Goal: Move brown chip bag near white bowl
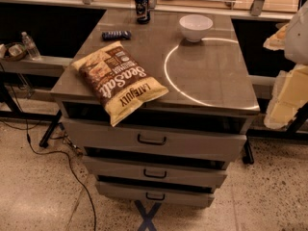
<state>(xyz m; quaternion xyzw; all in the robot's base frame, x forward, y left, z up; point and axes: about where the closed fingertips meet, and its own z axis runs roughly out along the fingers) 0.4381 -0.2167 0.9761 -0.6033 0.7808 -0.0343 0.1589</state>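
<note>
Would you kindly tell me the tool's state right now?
Tool: at the right edge, beside the cabinet; fully open; not holding the brown chip bag.

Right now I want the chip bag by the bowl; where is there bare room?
Widest bare patch: the right half of the cabinet top, in front of the white bowl and right of the chip bag. A narrower gap lies between bowl and can. Back left is crowded with can and snack bar. The claw hangs beyond the right edge.
</note>
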